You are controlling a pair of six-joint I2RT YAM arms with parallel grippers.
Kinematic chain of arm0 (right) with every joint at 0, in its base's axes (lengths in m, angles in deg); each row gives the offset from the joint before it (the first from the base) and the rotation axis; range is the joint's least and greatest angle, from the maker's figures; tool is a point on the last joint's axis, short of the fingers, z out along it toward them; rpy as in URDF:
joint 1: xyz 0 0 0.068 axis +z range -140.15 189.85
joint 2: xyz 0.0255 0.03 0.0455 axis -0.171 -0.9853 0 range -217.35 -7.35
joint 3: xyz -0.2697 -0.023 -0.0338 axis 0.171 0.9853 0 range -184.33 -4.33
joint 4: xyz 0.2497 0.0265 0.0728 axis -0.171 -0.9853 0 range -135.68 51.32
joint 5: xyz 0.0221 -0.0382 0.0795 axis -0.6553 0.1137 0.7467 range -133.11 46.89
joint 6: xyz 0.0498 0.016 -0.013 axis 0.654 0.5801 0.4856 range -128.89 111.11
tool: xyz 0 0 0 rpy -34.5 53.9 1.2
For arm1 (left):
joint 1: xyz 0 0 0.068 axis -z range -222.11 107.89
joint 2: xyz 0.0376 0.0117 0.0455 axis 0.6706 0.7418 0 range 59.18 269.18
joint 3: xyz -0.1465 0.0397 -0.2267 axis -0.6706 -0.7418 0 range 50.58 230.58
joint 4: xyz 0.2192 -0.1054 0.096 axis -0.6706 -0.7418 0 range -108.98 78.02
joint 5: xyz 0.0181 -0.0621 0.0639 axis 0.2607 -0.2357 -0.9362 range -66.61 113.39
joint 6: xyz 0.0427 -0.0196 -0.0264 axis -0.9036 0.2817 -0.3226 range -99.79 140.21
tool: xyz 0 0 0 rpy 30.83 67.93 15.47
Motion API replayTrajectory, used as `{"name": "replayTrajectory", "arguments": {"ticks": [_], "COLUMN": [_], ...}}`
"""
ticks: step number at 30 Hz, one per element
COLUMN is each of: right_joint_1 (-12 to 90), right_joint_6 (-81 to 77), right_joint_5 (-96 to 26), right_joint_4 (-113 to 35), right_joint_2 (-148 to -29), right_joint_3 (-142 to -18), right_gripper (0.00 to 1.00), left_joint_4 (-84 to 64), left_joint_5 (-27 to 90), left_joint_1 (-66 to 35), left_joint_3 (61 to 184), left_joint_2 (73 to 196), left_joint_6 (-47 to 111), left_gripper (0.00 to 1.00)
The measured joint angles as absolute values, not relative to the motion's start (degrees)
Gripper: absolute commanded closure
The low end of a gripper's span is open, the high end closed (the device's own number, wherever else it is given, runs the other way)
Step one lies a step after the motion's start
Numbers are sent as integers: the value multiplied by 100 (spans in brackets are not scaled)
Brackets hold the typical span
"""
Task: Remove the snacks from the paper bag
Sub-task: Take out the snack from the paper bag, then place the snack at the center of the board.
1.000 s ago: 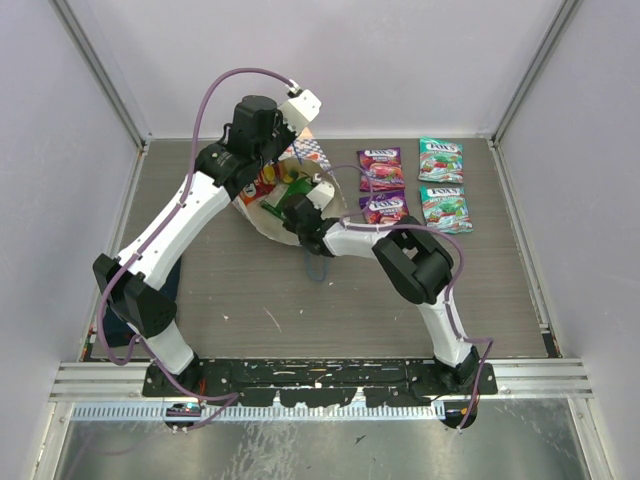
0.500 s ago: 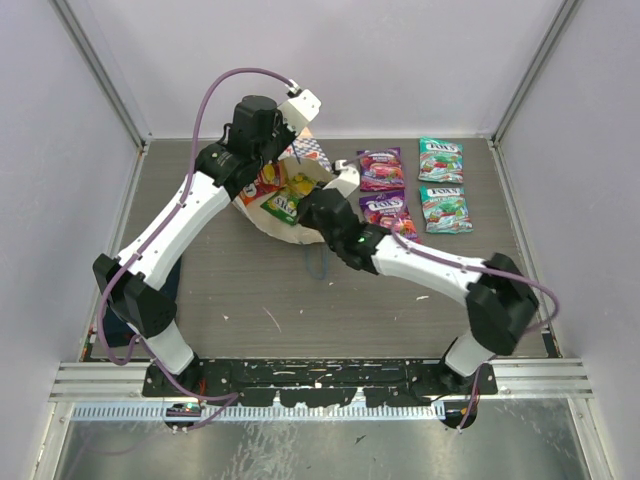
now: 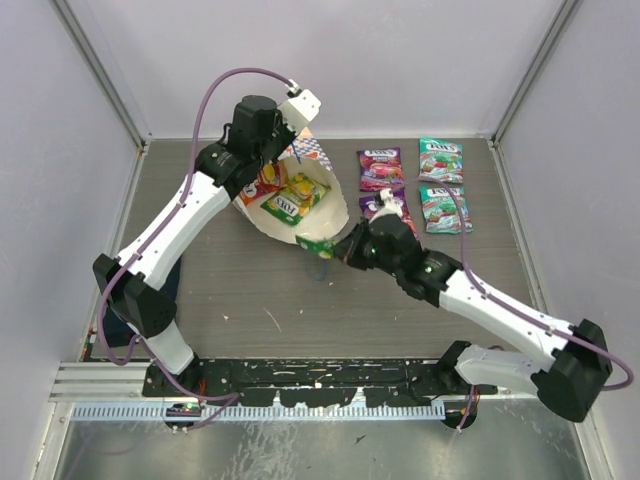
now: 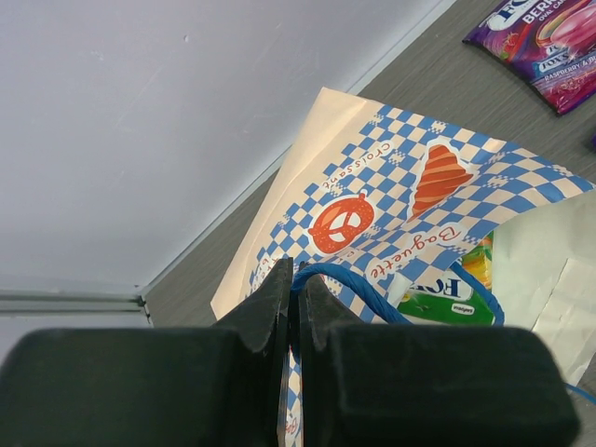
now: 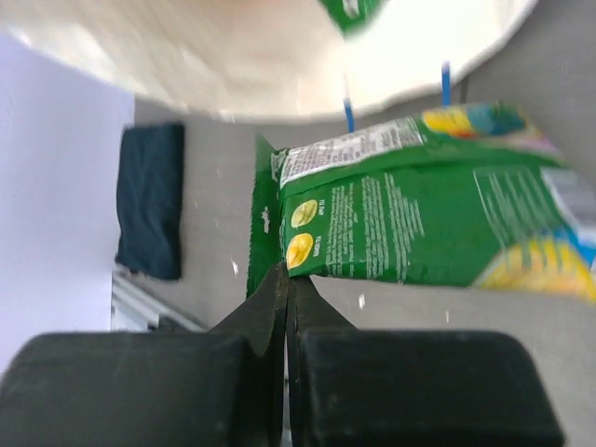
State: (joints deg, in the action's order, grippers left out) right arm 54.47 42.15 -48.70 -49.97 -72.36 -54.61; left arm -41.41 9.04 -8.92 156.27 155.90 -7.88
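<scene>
step: extraction, mid-carry | right gripper (image 5: 284, 275) pinches green packet (image 5: 410, 233) by its corner, just outside bag (image 4: 372, 177) mouth | left gripper (image 4: 294, 270) clamps bag's cord handle | next: lay it beside laid-out packets (image 3: 441, 160); more lie inside

You are looking at a cream paper bag (image 4: 391, 177) wearing blue-white checks and orange motifs; a green packet (image 5: 410, 233) showing yellow spots; purple packets (image 3: 380, 168) and teal packets (image 3: 441, 160); a dark blue cloth (image 5: 149, 200).
</scene>
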Motion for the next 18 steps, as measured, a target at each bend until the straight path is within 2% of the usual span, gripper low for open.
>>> {"name": "replayTrajectory", "arguments": {"ticks": [3,9,12,13,14,15,16,17,18], "right_joint_1": [5761,7215,7381,7350,7263,7178,7023,6841,6673], "right_joint_6": [4548,5205,5555,5647,5778,5874,6001,6112,6154], "right_joint_5": [-4817,-5405,-5698,-5809,-5949,-6041,-6115,-6190,-6247], "right_joint_4": [-5477,-5801,-5810,-5810,-5814,-5814,-5792,-5779,-5759], "right_joint_2": [-6744,-6471,-6497,-6517,-6552,-6565,-6569,-6565,-6556], "right_joint_3": [-5059,-5063,-5072,-5070,-5050,-5013,-4926,-4803,-4674], "right_gripper": [99,99,94,86,68,30,4,0,0], "left_joint_4": [-4141,-4143,-4143,-4143,-4143,-4143,-4143,-4143,-4143], "left_joint_5": [906,908,908,908,908,908,908,908,908], "left_joint_1": [-892,-892,-892,-892,-892,-892,-892,-892,-892], "left_joint_3": [15627,15627,15627,15627,15627,15627,15627,15627,15627], "left_joint_2": [15590,15590,15590,15590,15590,15590,15590,15590,15590], "left_joint_6": [-791,-788,-786,-788,-788,-788,-786,-788,-788], "left_gripper": [95,95,95,95,95,95,95,95,95]}}
